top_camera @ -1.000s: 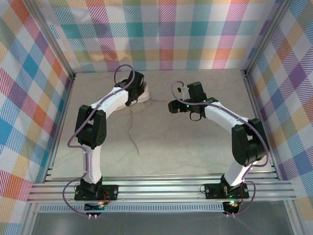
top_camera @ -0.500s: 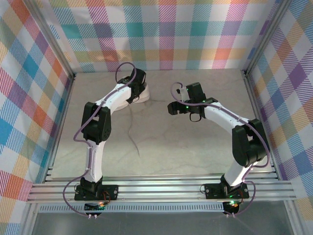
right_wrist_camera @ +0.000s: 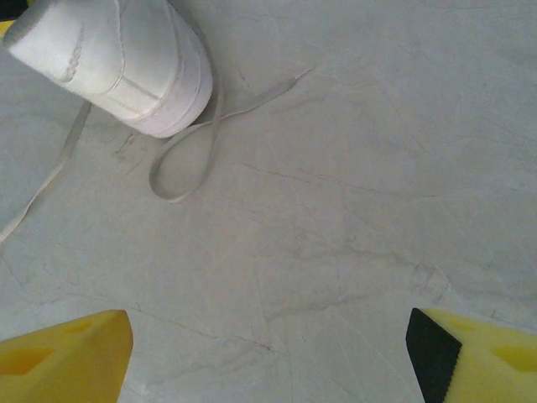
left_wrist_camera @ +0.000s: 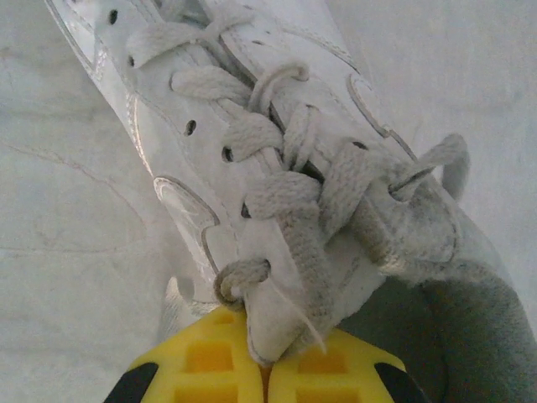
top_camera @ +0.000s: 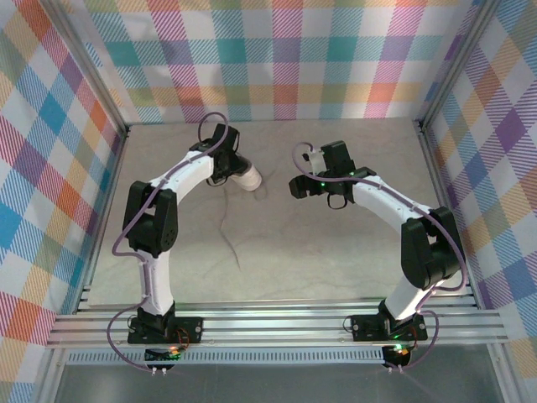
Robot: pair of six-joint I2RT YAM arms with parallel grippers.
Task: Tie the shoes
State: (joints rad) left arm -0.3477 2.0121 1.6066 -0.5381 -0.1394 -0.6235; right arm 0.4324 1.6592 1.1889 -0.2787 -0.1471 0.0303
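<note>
The white sneaker lies at the back left of the table, its heel pointing toward the middle. My left gripper sits at the shoe's opening. In the left wrist view its yellow fingers are shut on the tongue, with the crossed white laces just beyond. My right gripper hovers to the right of the shoe, apart from it. Its jaws are open over bare table. The sneaker's heel and a loose lace loop lie ahead of it.
The table is a pale marbled surface with checked walls on three sides. A thin lace end trails across the surface to the left of the heel. A metal rail runs along the near edge by the arm bases.
My left gripper has shut on the sneaker's tongue. The shoe has turned, and its heel now points toward the middle of the table. The right arm has barely moved.
</note>
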